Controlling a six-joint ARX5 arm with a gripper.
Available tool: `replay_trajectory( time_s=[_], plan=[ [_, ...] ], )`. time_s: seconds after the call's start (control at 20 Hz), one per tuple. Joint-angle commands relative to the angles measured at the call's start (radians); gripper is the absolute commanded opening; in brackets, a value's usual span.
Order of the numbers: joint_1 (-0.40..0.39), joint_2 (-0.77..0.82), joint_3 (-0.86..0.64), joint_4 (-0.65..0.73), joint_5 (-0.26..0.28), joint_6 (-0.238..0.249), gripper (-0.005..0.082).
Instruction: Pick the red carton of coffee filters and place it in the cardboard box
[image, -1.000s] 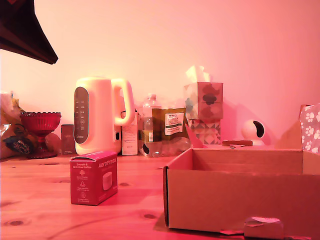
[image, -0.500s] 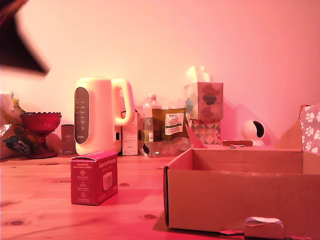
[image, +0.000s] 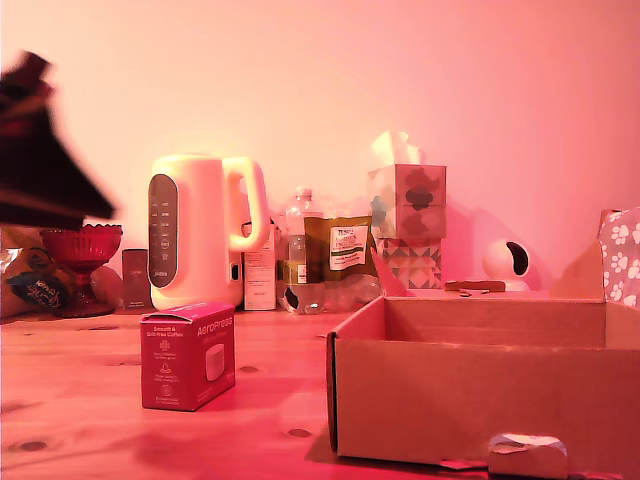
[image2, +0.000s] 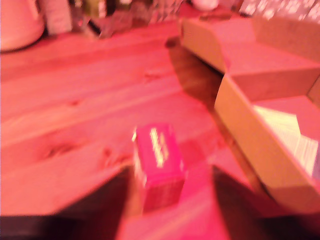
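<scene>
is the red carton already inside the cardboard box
No, in the exterior view the red carton stands on the wooden table, apart from the cardboard box on its right.

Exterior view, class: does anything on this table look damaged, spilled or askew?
Nothing is spilled or toppled. The red carton stands upright on the table. The one oddity is a torn scrap of tape or label peeling at the cardboard box's front bottom edge.

"AeroPress" on the red carton (image: 188, 356)
</scene>
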Motion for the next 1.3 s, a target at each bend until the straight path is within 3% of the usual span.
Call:
replay_trajectory(
  time_s=[0.0, 0.45, 0.6, 0.9, 0.95, 1.05, 1.1, 1.25],
  plan=[
    [-0.012, 0.07, 0.003, 0.093, 0.002, 0.0, 0.066],
    [-0.025, 0.428, 0.003, 0.486, -0.064, 0.019, 0.0659],
    [-0.024, 0.562, 0.007, 0.594, -0.064, 0.017, 0.0659],
    [-0.023, 0.747, 0.043, 0.651, -0.07, -0.009, 0.0644],
    [-0.023, 0.752, 0.046, 0.65, -0.07, -0.009, 0.0584],
    [-0.023, 0.752, 0.047, 0.65, -0.07, -0.008, 0.0298],
    [-0.023, 0.752, 0.047, 0.647, -0.068, -0.008, 0.0209],
    [-0.024, 0.734, 0.047, 0.626, -0.043, -0.004, 0.0198]
  ],
)
